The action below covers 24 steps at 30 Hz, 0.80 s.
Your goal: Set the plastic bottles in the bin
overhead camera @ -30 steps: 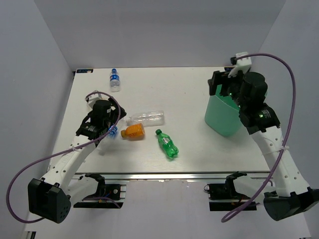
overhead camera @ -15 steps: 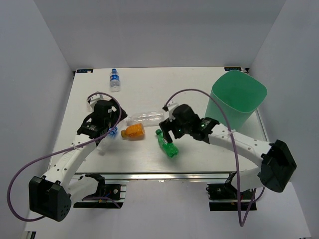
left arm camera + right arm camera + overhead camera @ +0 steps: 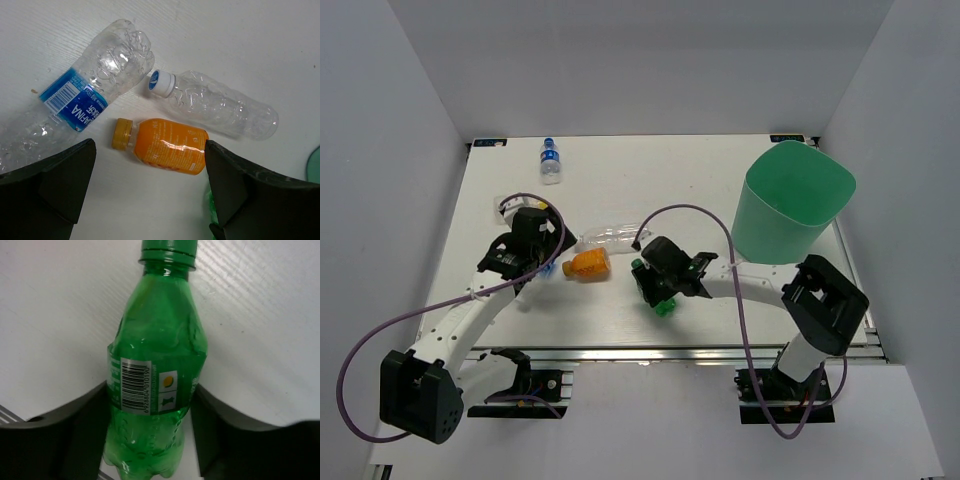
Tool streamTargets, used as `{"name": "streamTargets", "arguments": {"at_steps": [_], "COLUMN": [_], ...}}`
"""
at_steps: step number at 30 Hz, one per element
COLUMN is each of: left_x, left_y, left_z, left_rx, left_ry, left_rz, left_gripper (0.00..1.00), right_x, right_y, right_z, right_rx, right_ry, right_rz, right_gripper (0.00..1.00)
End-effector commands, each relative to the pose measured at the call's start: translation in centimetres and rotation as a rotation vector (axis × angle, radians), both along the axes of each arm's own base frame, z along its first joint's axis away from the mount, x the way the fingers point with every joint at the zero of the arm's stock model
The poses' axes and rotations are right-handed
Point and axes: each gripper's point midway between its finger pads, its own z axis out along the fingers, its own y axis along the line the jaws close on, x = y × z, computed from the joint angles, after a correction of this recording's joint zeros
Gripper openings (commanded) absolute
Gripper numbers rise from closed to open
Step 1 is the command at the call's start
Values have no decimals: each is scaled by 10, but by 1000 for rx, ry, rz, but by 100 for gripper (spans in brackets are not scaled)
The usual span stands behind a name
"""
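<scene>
Your right claw (image 3: 150, 390) is closed on the green bottle (image 3: 156, 330); its jaws press against both sides of the label, with the barcode facing the wrist camera and the cap end pointing away. The bottle lies on its side on the desk (image 3: 700, 180), close to the near edge and about midway along it.

Your left claw (image 3: 149, 150) stands wide open and holds nothing; it hovers left of the desk's middle, above and to the left of the orange bottle (image 3: 165, 146), which lies on its side on the desk and touches neither jaw. Just beyond the orange bottle lies the clear bottle (image 3: 220, 105), with a white-and-blue cap; next to that cap lies the crushed blue-label bottle (image 3: 85, 95), mostly hidden under the left claw in the top view.

A small blue-label bottle (image 3: 551, 160) sits apart near the far edge, toward the far left corner; you cannot tell whether it stands or lies. The bin (image 3: 790, 205) stands upright near the far right corner, well apart from both claws.
</scene>
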Motion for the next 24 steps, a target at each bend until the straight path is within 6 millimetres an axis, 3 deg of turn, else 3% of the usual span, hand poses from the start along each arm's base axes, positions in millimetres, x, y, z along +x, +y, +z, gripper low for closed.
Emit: {"name": "streamTargets", "arguments": {"at_steps": [1, 2, 5, 8, 10, 11, 12, 14, 15, 17, 18, 20, 21, 24], "left_x": [-7, -8, -13, -15, -17, -17, -17, -18, -19, -19, -20, -20, -21, -20], "left_y": [-1, 0, 5, 3, 0, -1, -2, -3, -4, -3, -4, -8, -10, -11], "left_z": [-1, -2, -6, -10, -14, -15, -16, -23, -25, -29, -31, -33, -35, -39], "left_rx": [-22, -23, -19, -30, -45, -49, -57, -47, -45, -30, -31, -37, -43, -42], "left_ry": [5, 10, 32, 44, 50, 50, 53, 75, 84, 101, 106, 108, 113, 125], "left_rz": [4, 16, 46, 46, 39, 43, 48, 51, 54, 62, 65, 59, 61, 73], "left_gripper": [98, 98, 98, 98, 98, 98, 98, 98, 98, 98, 98, 98, 98, 98], "right_x": [24, 30, 54, 75, 93, 99, 107, 115, 123, 131, 138, 145, 149, 152], "right_y": [16, 16, 2, -21, -46, -56, -80, -105, -132, -162, -197, -228, -256, -285], "right_z": [38, 51, 107, 173, 228, 246, 272, 310, 326, 342, 350, 352, 351, 336], "right_rx": [88, 108, 138, 166, 194, 201, 205, 213, 201, 178, 141, 90, 53, 26], "right_ry": [-108, -147, -329, -520, -665, -716, -786, -880, -916, -953, -980, -1004, -1004, -948], "right_rz": [-73, -88, -163, -232, -311, -346, -426, -493, -579, -662, -765, -847, -922, -982], "right_gripper": [53, 42, 29, 30, 25, 23, 23, 23, 23, 23, 23, 24, 24, 35]}}
